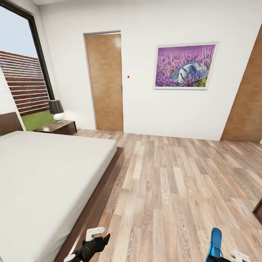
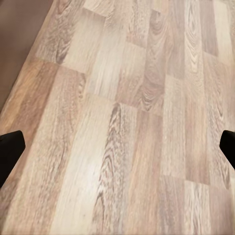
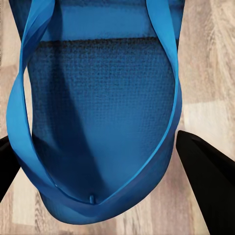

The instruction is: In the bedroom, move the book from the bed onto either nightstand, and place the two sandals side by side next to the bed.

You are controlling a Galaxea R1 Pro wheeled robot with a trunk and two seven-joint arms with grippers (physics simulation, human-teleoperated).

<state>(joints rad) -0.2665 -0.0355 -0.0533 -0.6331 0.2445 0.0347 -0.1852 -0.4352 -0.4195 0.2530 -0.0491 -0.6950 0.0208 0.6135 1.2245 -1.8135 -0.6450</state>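
Observation:
One bright blue sandal (image 1: 216,243) stands upright over the floor at the bottom right of the head view, with my right gripper (image 3: 105,171) shut on it. In the right wrist view the sandal (image 3: 98,98) and its strap sit between the two black fingers (image 3: 208,181). My left gripper (image 1: 97,242) hangs open and empty beside the bed's foot corner, its fingertips (image 2: 10,149) spread wide over bare planks. The bed (image 1: 43,174) has a grey mattress and a dark frame. A dark nightstand (image 1: 58,127) stands beyond it. The book is out of view.
A black-shaded lamp (image 1: 56,110) sits on the nightstand below the tall window (image 1: 22,72). A wooden door (image 1: 105,82) and a lavender picture (image 1: 185,66) are on the far wall. Wood-plank floor (image 1: 174,182) stretches right of the bed. A dark furniture corner (image 1: 258,210) juts in at the right.

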